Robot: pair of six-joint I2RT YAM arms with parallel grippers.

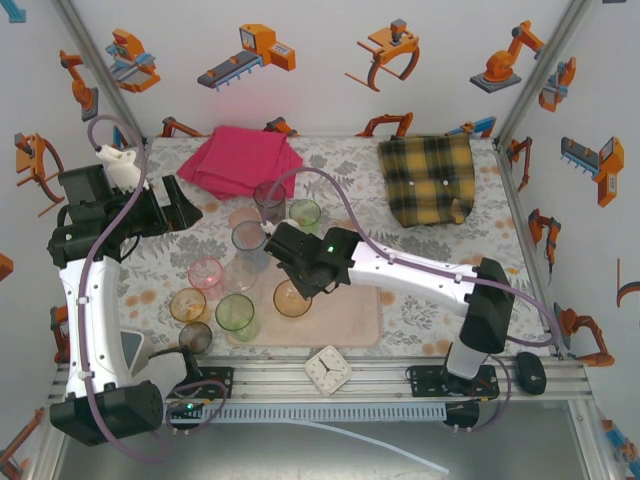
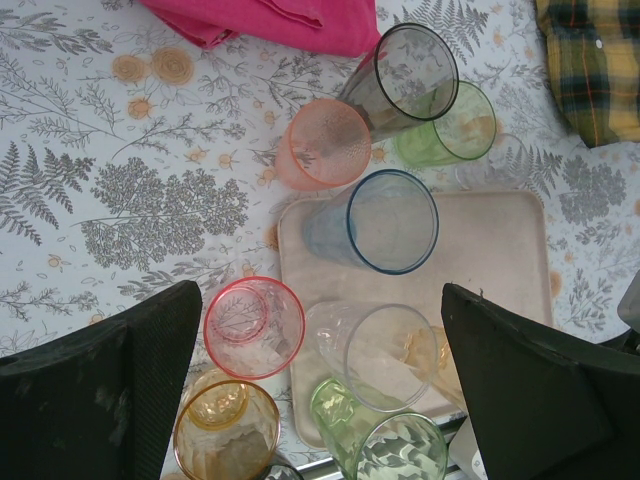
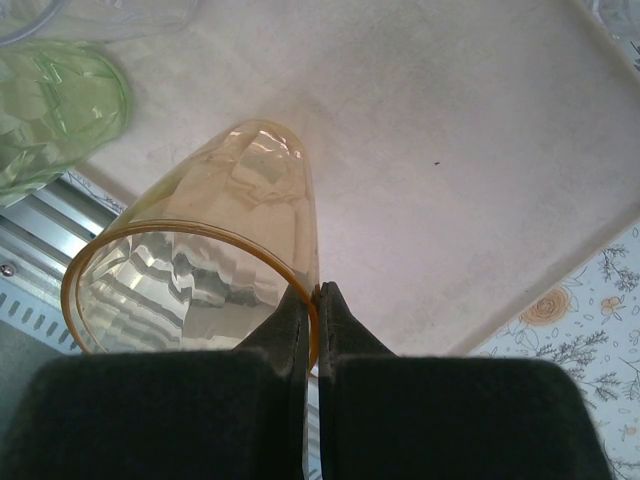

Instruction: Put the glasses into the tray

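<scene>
Right gripper (image 3: 312, 292) pinched shut on the rim of an amber glass (image 3: 200, 270), upright over the left part of the tray (image 3: 450, 180). Left gripper (image 2: 320, 345) spread wide, holding nothing, above the tablecloth left of the other glasses (image 2: 370, 220) clustered at the tray's left edge.

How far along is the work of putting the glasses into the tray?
Done: a blue glass and a clear glass seem to stand on the tray. In hand: the right gripper pinches an amber glass by its rim over the tray. Left: the grey glass, the peach glass and more beside it; the left gripper is open.
</scene>
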